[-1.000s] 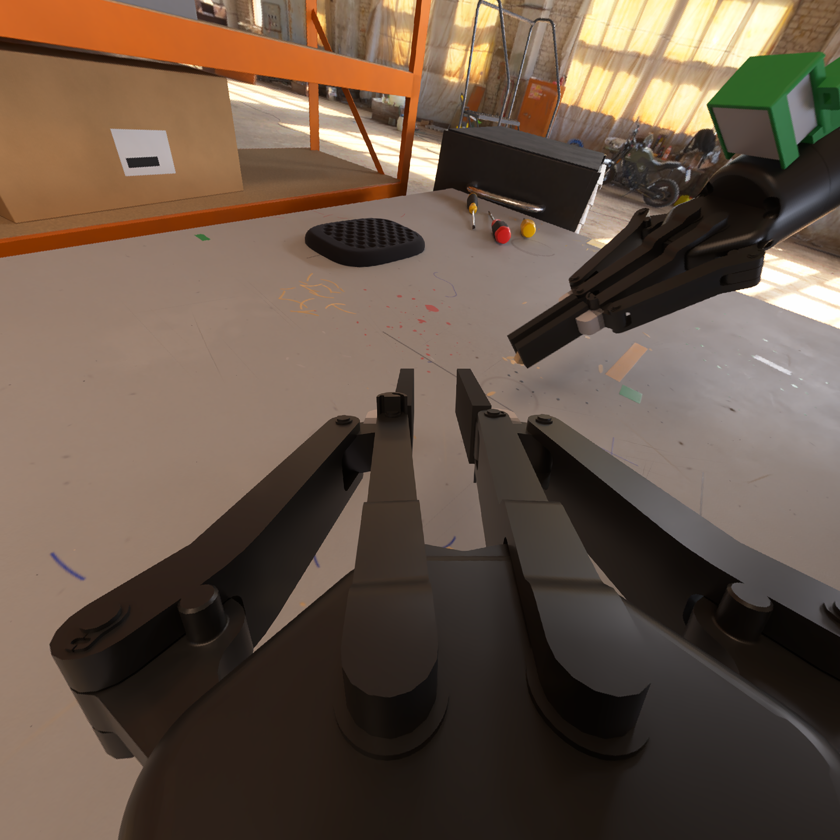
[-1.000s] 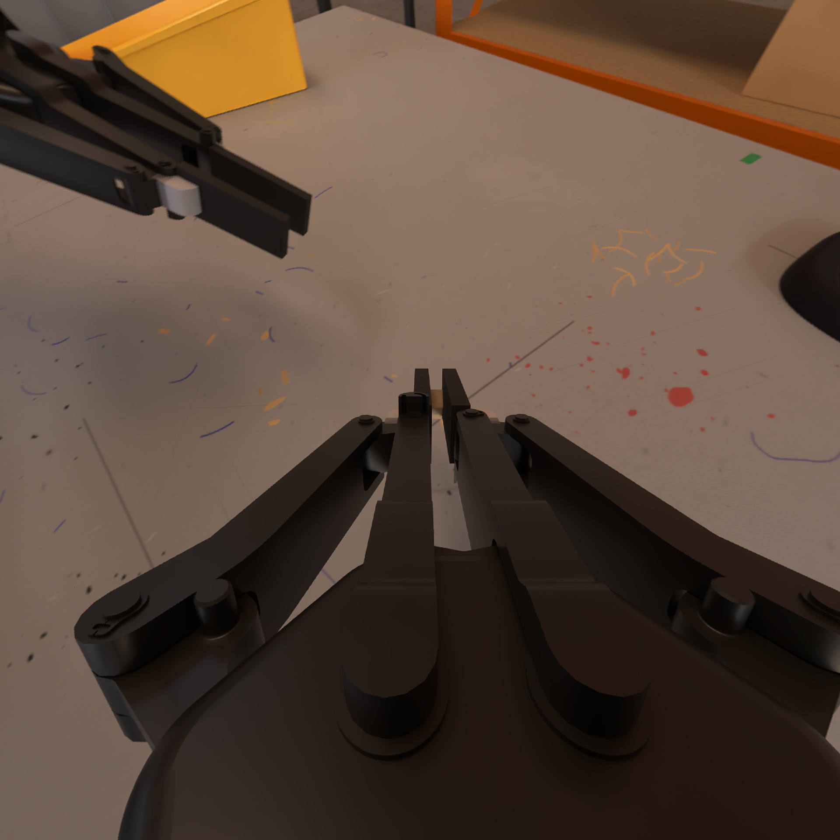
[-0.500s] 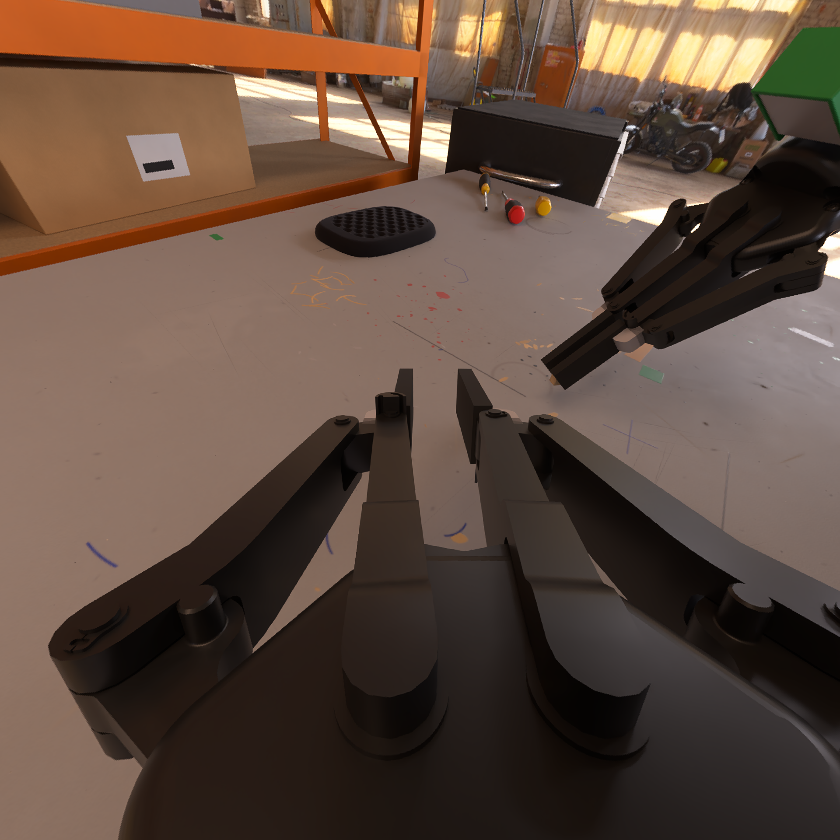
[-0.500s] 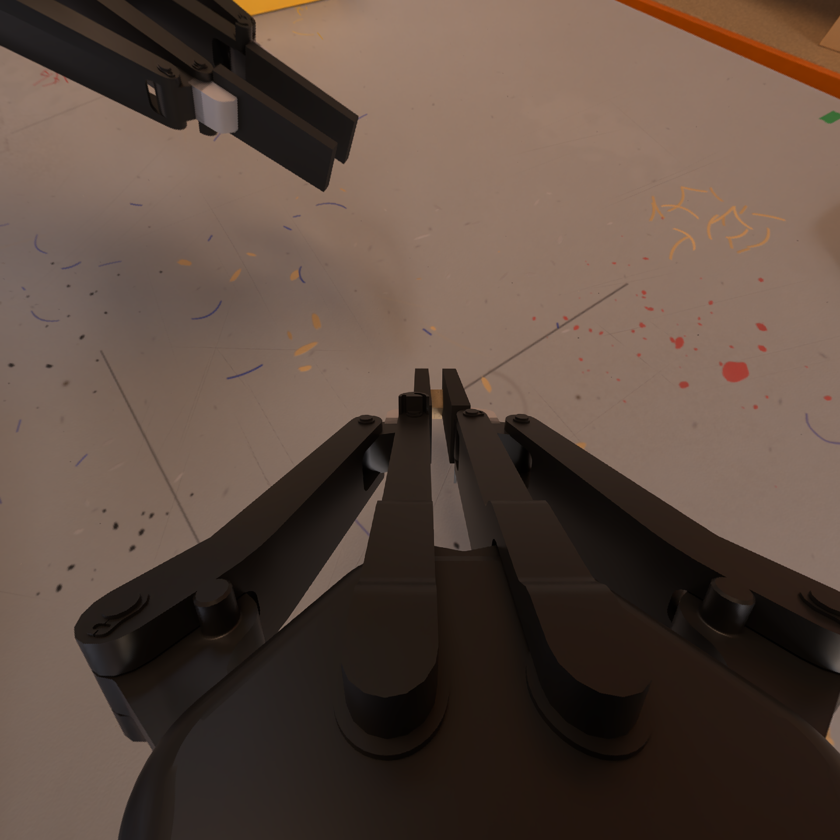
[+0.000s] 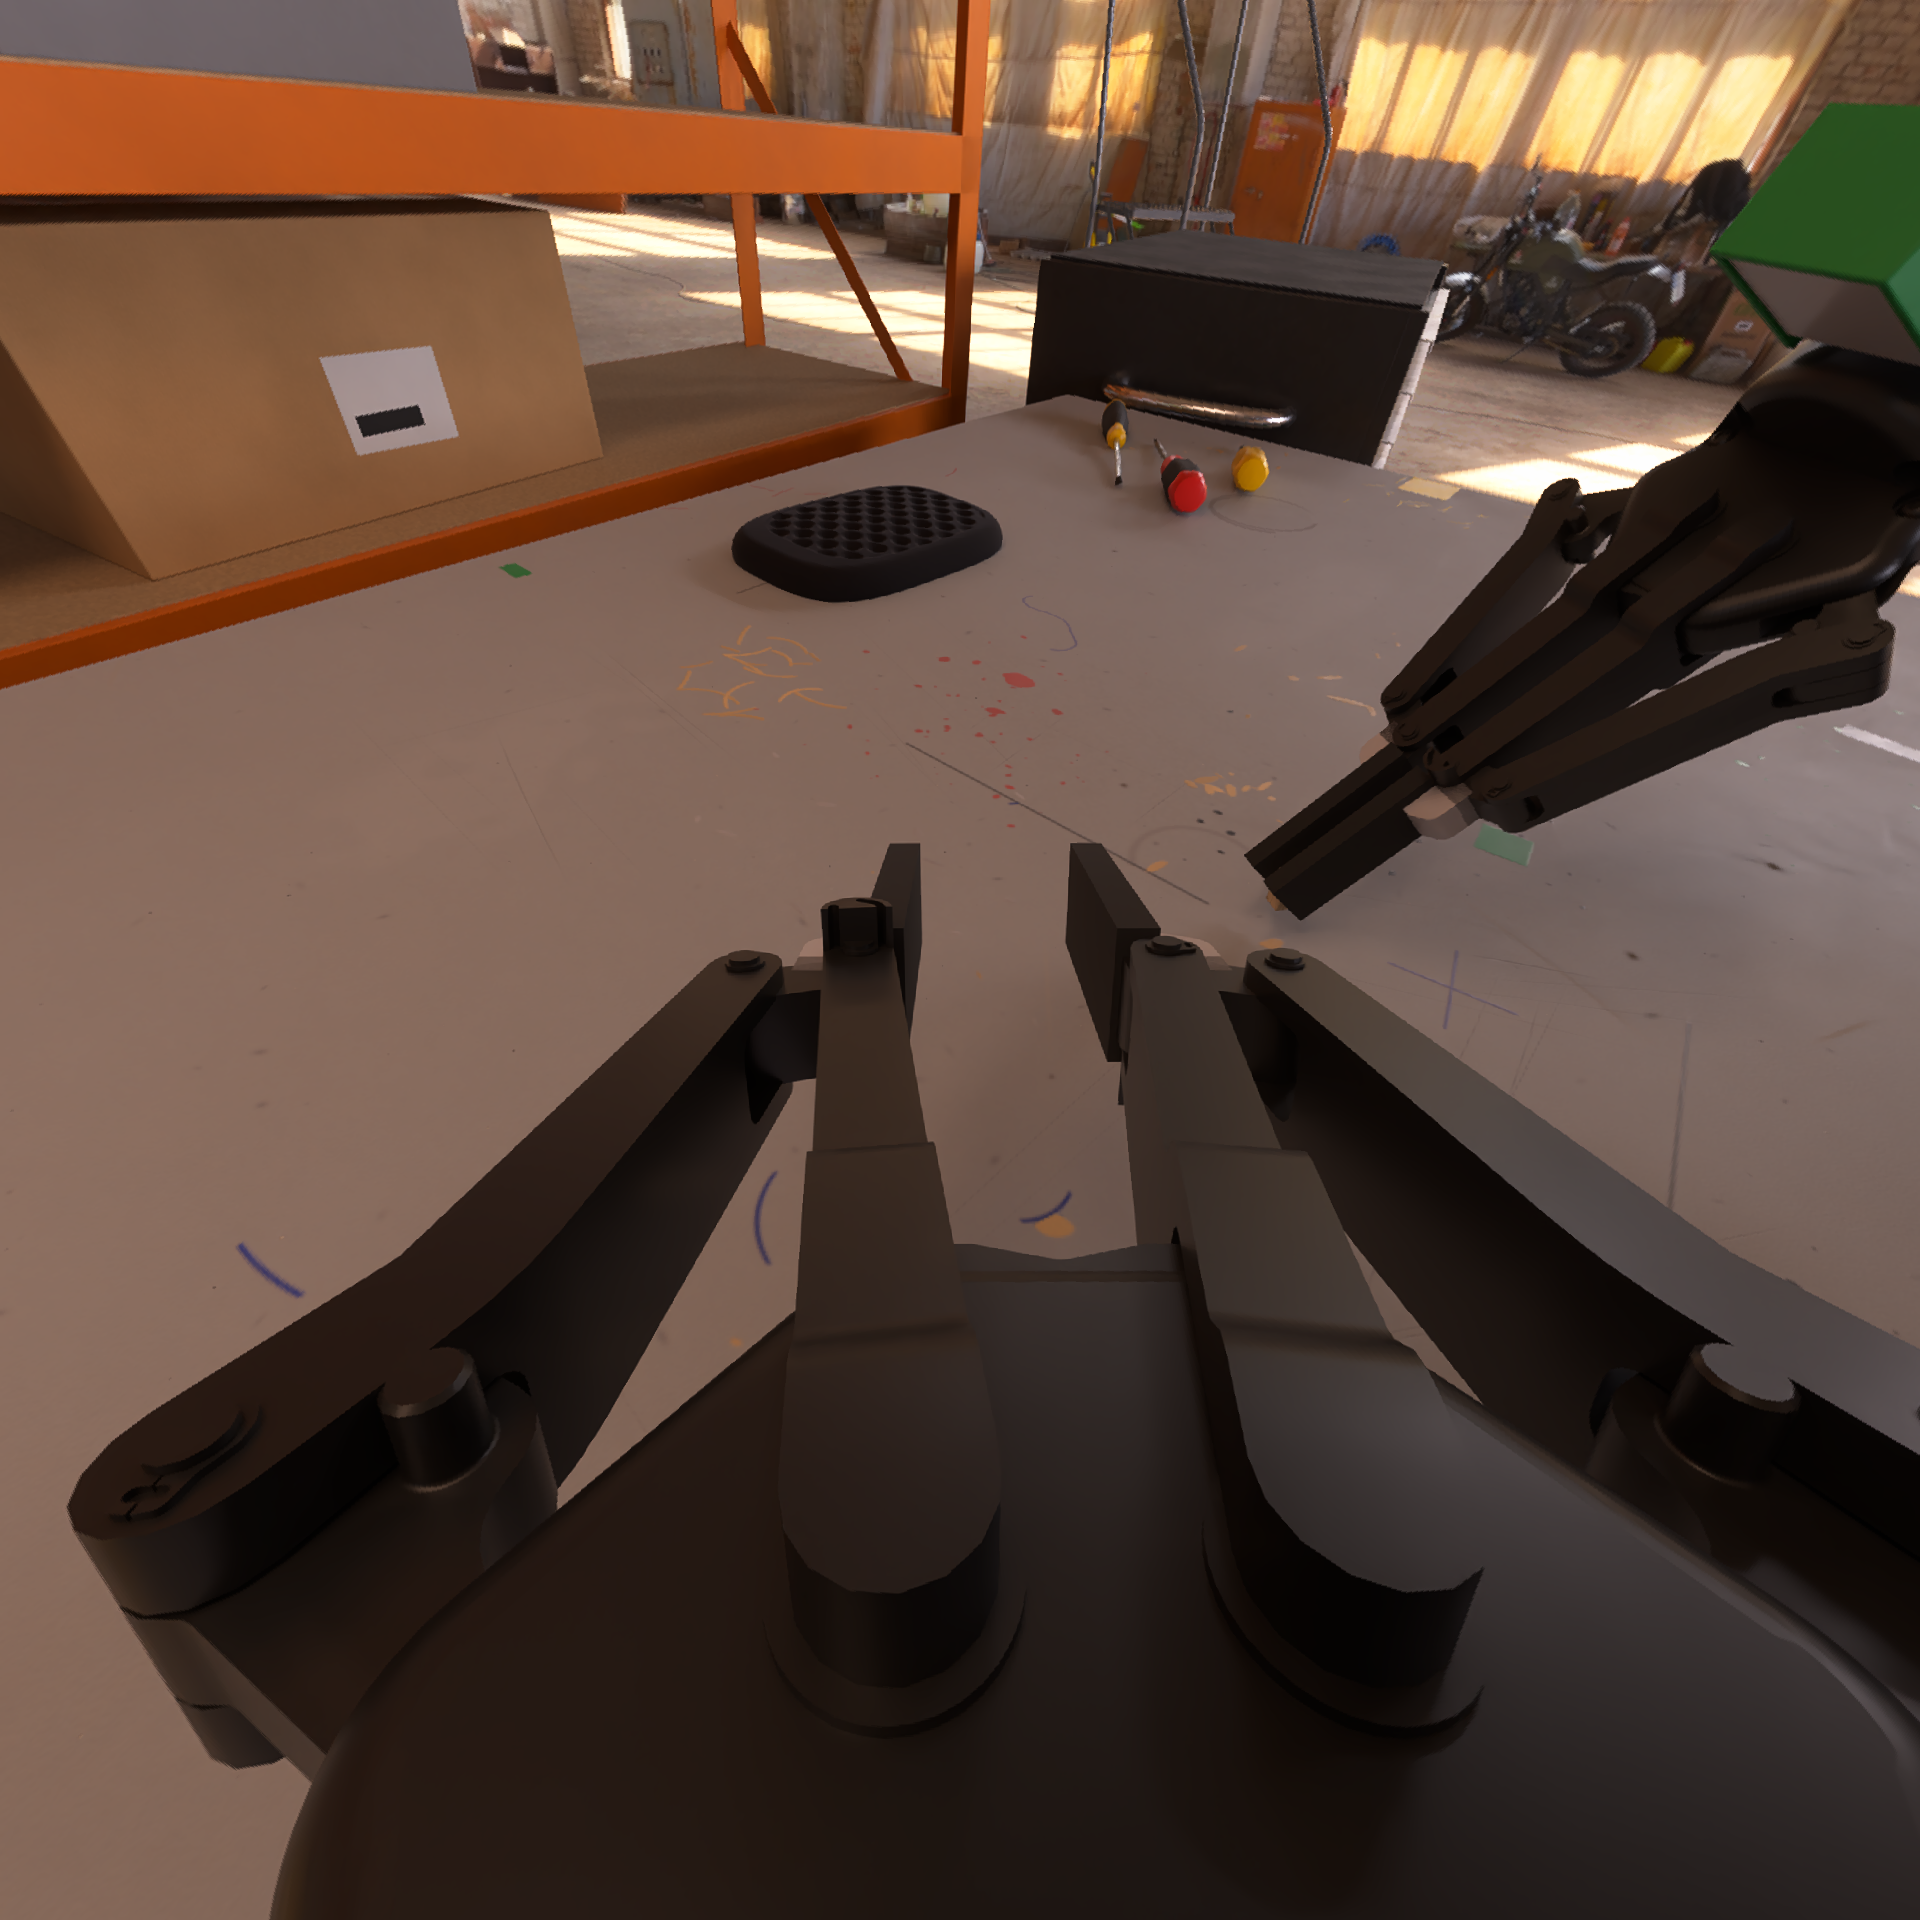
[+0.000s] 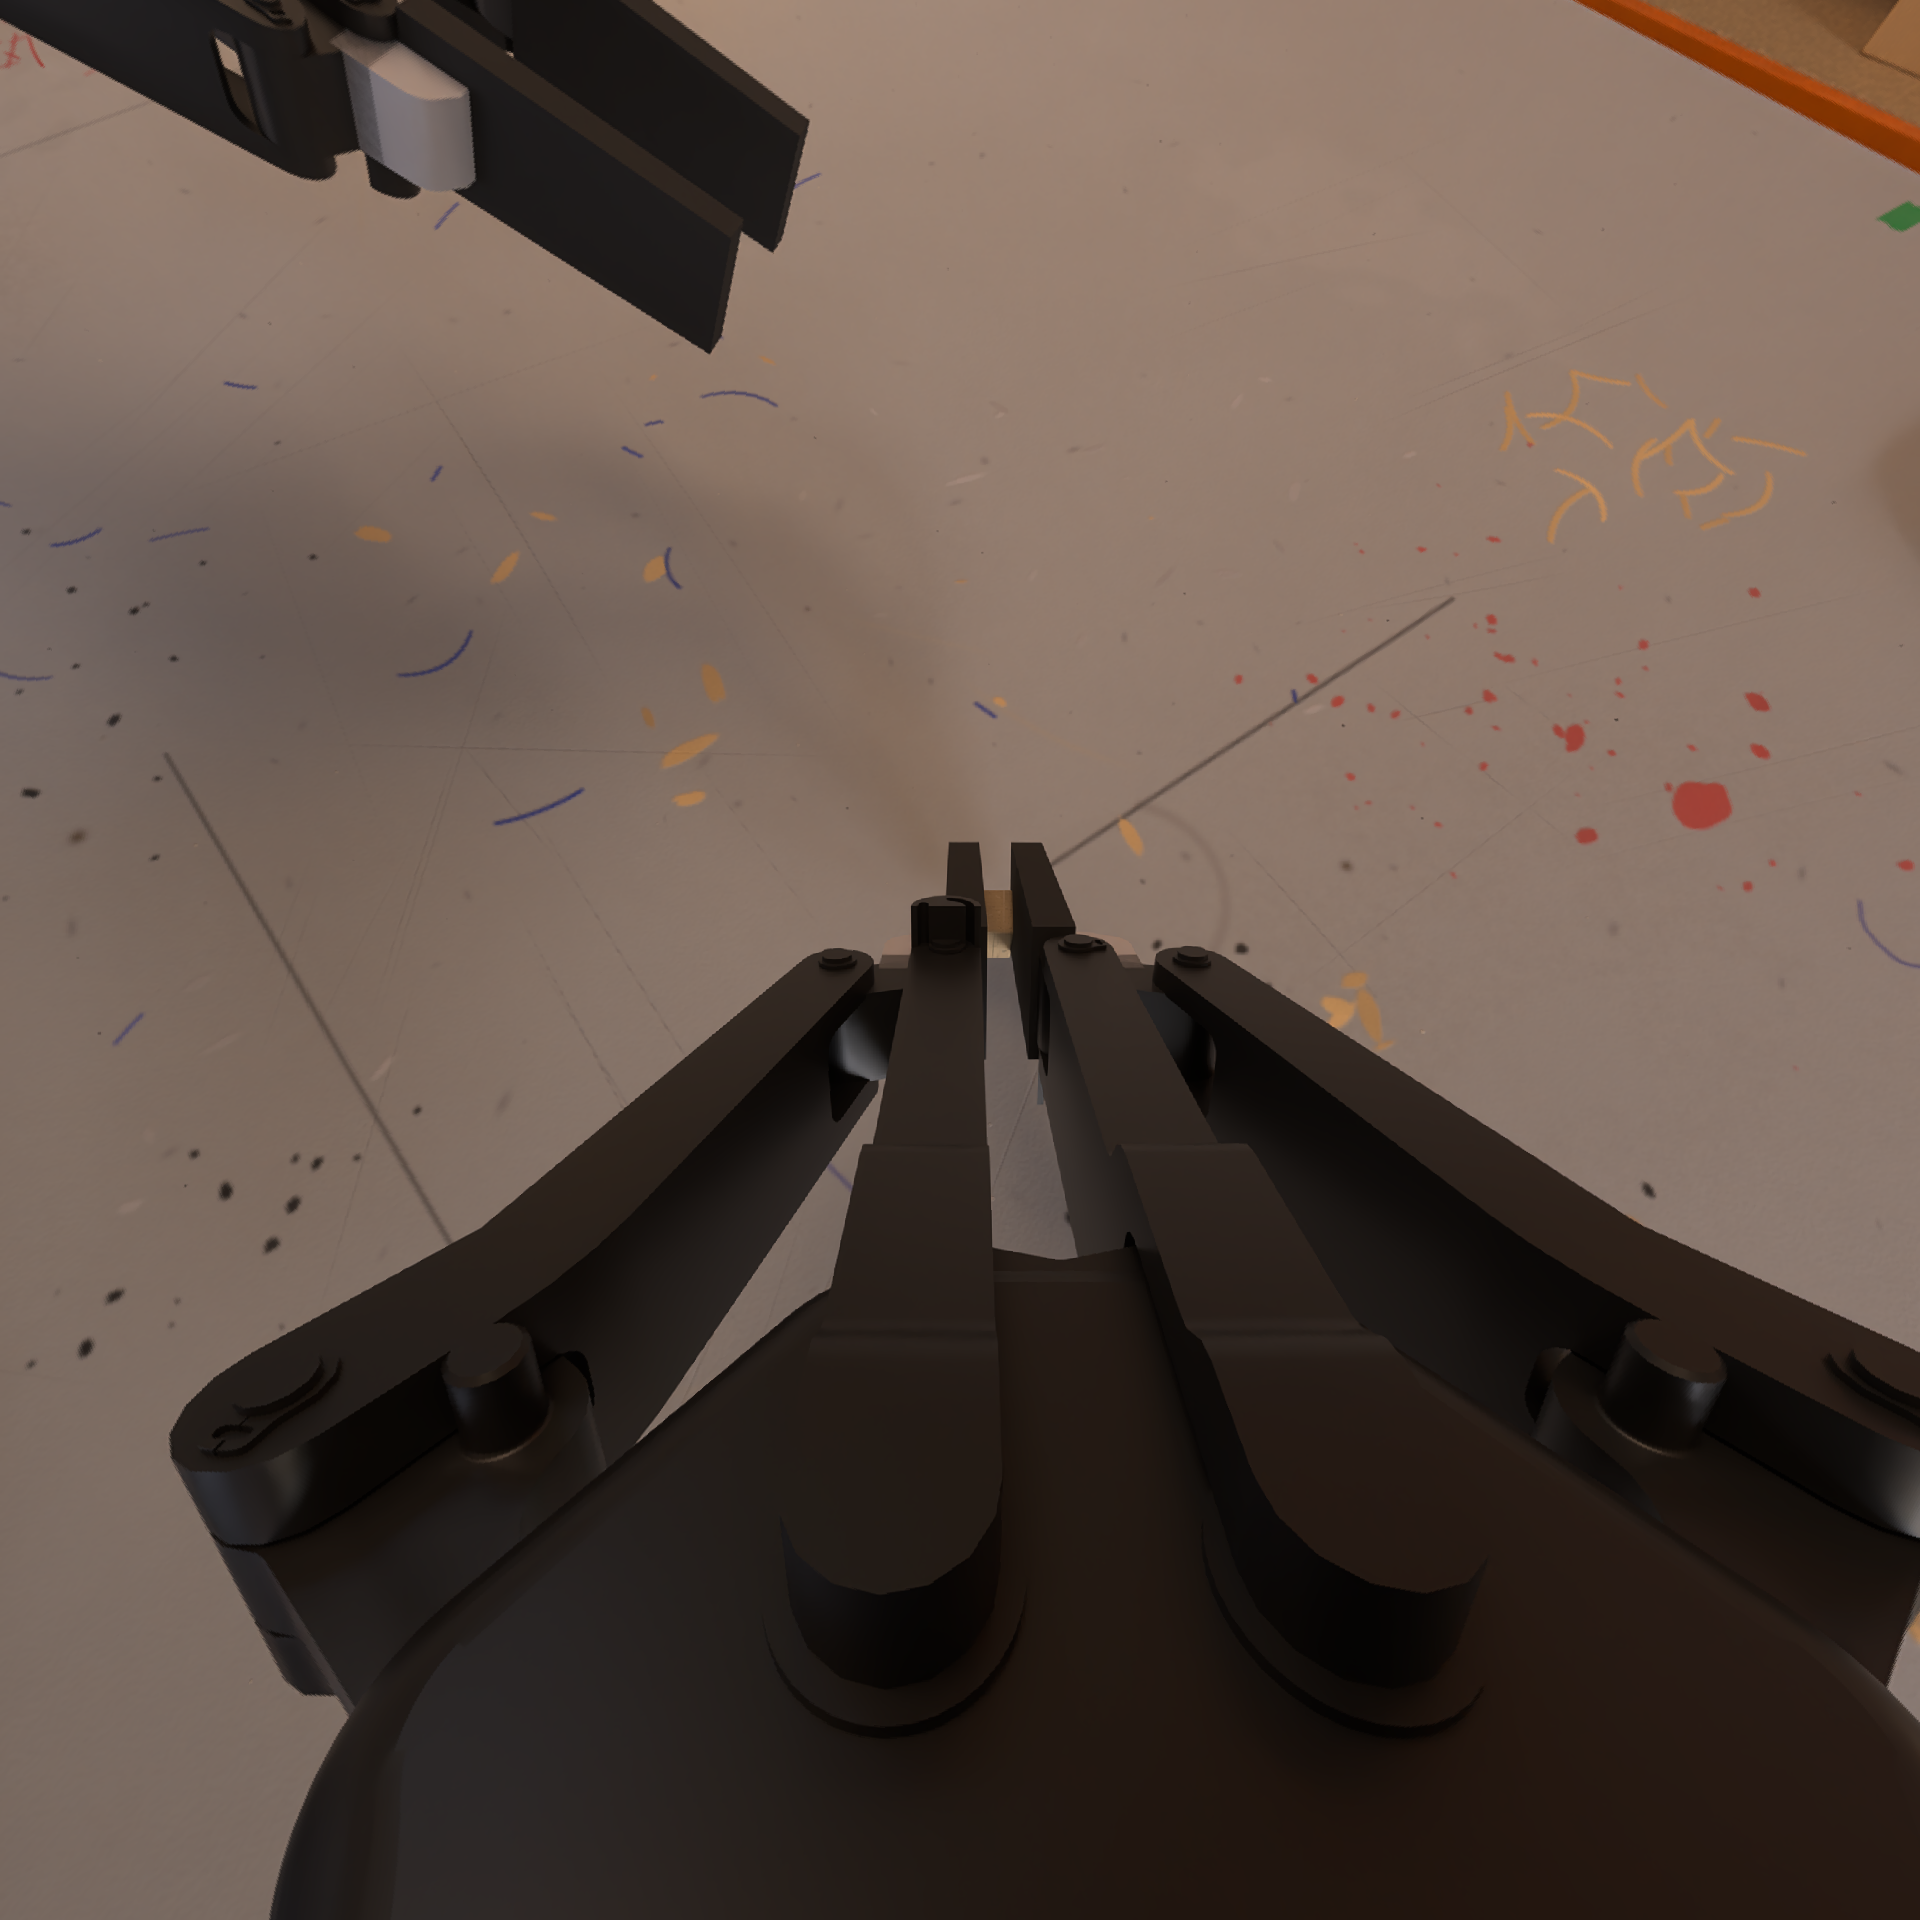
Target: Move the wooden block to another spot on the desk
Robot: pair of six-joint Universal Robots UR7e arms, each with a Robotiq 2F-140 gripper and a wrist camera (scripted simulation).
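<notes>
The wooden block (image 6: 997,910) is a small tan piece pinched between the fingers of my right gripper (image 6: 995,857), which is shut on it just above the grey desk (image 6: 1143,416). Most of the block is hidden by the fingers. In the left wrist view the right gripper (image 5: 1283,888) slants down from the right, with a sliver of the block (image 5: 1274,900) at its tip close to the desk. My left gripper (image 5: 992,862) hovers over the desk, its jaws a small way apart with nothing between them. It also shows in the right wrist view (image 6: 748,281), at the upper left.
A black perforated mat (image 5: 868,540), screwdrivers (image 5: 1179,478) and a black box (image 5: 1226,332) sit at the desk's far end. An orange shelf (image 5: 468,135) with a cardboard box (image 5: 291,364) runs along the left. Paint marks dot the desk.
My right gripper has carried the block down and to the right in the left wrist view, closer to the desk. The left gripper now looms nearer in the right wrist view.
</notes>
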